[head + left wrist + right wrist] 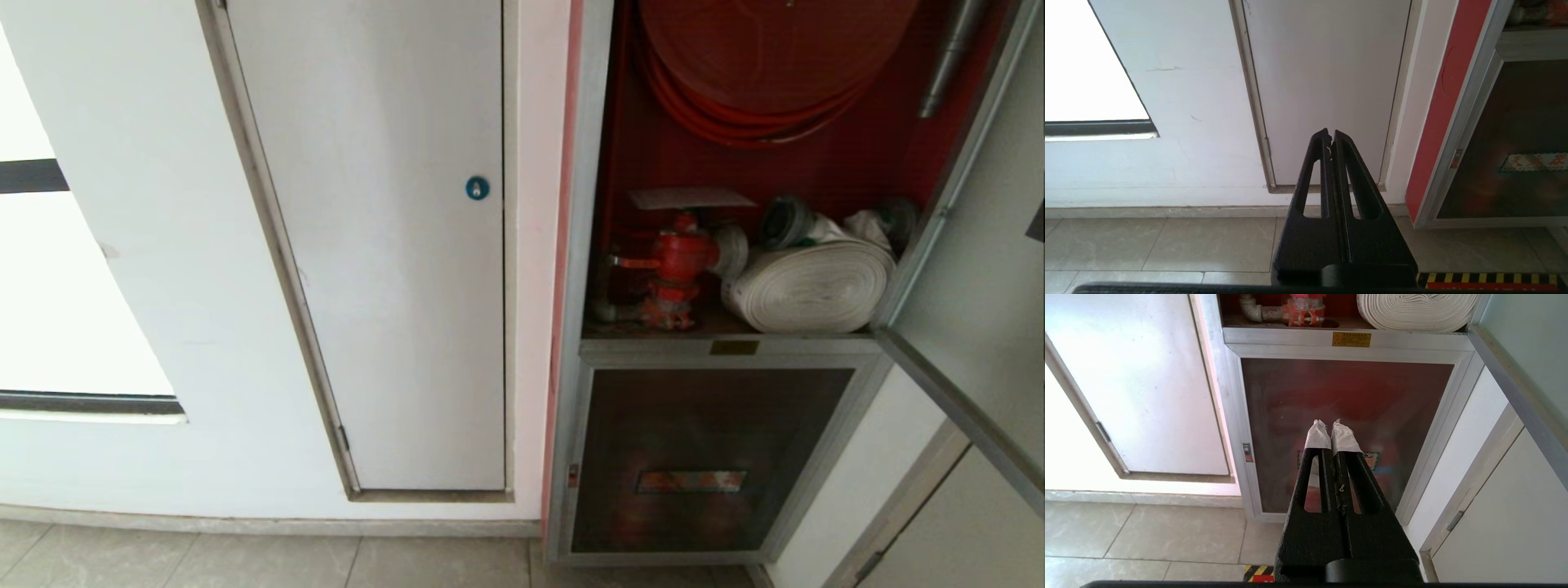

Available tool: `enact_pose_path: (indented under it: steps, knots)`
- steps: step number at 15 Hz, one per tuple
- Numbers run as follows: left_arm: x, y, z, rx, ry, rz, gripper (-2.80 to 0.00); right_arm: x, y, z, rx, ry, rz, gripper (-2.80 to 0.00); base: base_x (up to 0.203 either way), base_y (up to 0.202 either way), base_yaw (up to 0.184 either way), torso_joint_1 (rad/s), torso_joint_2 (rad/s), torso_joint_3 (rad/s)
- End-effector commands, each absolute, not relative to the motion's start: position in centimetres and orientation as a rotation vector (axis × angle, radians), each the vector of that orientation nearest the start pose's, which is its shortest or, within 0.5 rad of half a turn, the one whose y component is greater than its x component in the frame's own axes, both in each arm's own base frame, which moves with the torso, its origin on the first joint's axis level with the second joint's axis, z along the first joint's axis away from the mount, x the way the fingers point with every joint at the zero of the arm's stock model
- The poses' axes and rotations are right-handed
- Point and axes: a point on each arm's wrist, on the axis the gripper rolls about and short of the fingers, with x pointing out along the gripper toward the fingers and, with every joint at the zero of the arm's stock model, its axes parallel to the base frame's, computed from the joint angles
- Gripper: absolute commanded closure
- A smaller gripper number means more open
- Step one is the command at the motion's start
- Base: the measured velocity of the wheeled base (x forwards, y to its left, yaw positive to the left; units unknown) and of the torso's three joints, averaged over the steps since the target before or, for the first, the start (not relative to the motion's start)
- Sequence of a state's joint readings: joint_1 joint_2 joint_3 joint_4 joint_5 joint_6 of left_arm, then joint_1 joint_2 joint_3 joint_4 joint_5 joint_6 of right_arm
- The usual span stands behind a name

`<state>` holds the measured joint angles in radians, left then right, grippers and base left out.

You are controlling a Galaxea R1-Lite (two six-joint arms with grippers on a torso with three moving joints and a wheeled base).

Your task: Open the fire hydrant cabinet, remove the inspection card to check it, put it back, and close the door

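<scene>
Your cabinet [581, 245] stands with its door [971, 269] swung wide; left hand [1330, 134] and right hand [1329, 425] pressed together, empty, low before it

White wall [188, 269], plain white door [384, 245], grey tiled floor [245, 559].

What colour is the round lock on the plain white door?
Blue; the round lock shows best in the head view.

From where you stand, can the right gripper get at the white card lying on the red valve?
Probably yes. The glass door is swung open and nothing blocks the white card atop the red valve. The right gripper, shut, hangs low by the lower panel, so it must rise.
</scene>
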<state>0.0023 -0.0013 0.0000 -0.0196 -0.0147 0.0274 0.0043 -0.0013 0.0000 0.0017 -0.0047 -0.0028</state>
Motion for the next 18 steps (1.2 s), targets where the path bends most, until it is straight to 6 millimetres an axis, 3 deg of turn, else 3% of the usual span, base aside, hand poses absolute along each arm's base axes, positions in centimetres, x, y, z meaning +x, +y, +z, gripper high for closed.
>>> enact_pose_path:
  steps: [1,6,18]
  knots:
    - [-2.24,-0.04,7.54,0.028,-0.014,-0.012,0.00,-2.29,-0.02,7.53,-0.003,0.000,0.000,0.00,0.000,0.000,0.000,0.000,0.00,0.000]
    - [-2.24,-0.04,7.55,0.025,-0.015,-0.011,0.00,-2.30,-0.02,7.53,-0.003,-0.002,0.000,0.00,0.024,0.000,0.000,-0.004,0.00,0.000]
    - [-2.24,-0.04,7.56,0.026,-0.016,-0.011,0.00,-2.30,-0.02,7.53,-0.003,-0.001,0.000,0.00,0.195,0.000,0.000,0.002,0.00,0.001]
